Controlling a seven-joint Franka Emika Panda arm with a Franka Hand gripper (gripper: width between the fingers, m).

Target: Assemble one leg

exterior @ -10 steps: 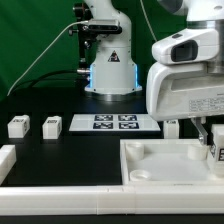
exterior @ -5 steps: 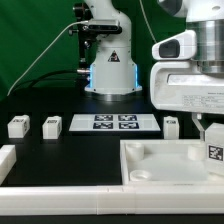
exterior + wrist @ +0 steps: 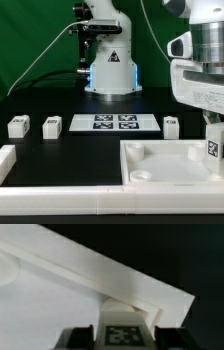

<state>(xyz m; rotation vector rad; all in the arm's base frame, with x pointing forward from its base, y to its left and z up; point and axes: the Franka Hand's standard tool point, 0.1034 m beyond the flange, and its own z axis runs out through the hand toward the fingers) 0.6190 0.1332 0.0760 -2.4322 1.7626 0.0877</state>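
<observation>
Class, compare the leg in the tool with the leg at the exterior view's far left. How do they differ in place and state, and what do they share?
1. The held leg is clamped in the tool; the far-left leg lies free.
2. The held leg is at a corner of the tray; the far-left leg rests on the black table, away from the tray.
Both are small white blocks bearing a dark tag.

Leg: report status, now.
Tool shut on small white stubby plastic leg with square tag. Leg at corner of large white square tray, seating unclear. Nothing blocking.
</observation>
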